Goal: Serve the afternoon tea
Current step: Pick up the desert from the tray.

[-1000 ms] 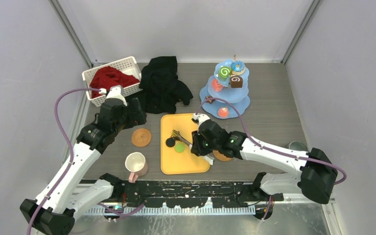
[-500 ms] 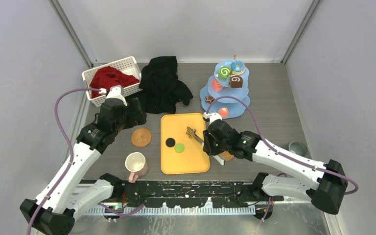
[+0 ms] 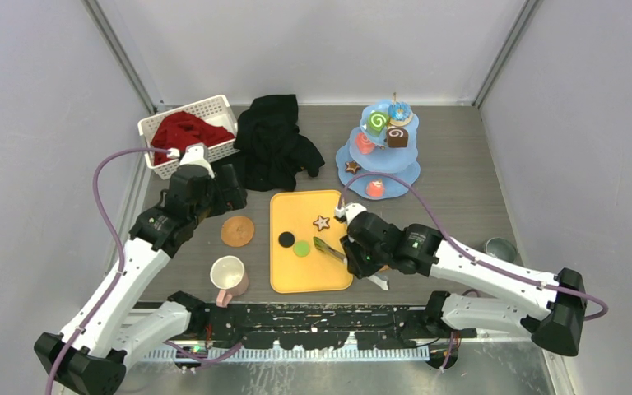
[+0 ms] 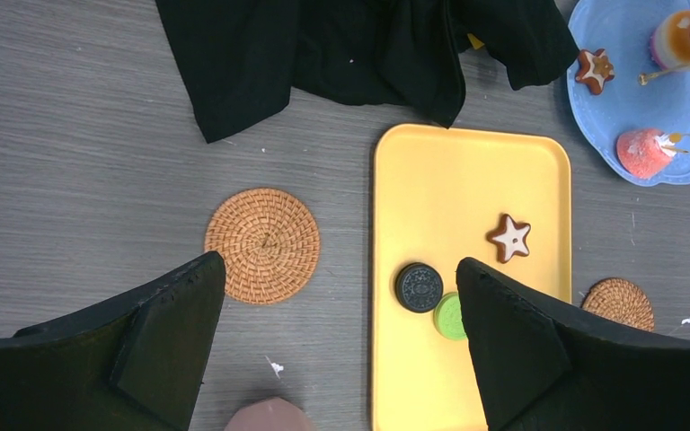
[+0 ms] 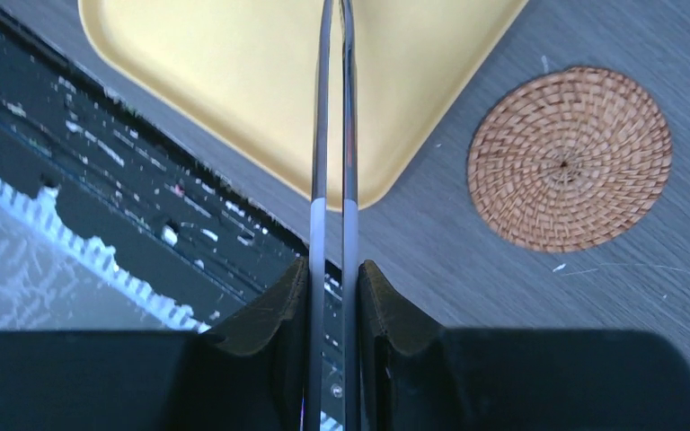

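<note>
1. We see the right pincer [image 5: 333, 269] clamped on thin metal tongs [image 5: 349, 135], which reach ahead of it over the near edge of the yellow tray [image 5: 234, 54].
2. The star cookie [image 3: 322, 222] lies on the tray near the tong tips, and the blue stand [image 3: 403, 174] is farther beyond.
3. The left pincer [image 4: 337, 278] is spread wide and holds nothing. A woven coaster [image 4: 262, 244] lies beneath it, near one finger, and the star cookie lies near the other.

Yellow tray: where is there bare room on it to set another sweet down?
The far end of the yellow tray, between the black cloth and the star cookie, is bare. The near strip is also free, though the tongs in the right gripper hang over its right side. The middle is crowded: star cookie, black cookie, green cookie.
</note>
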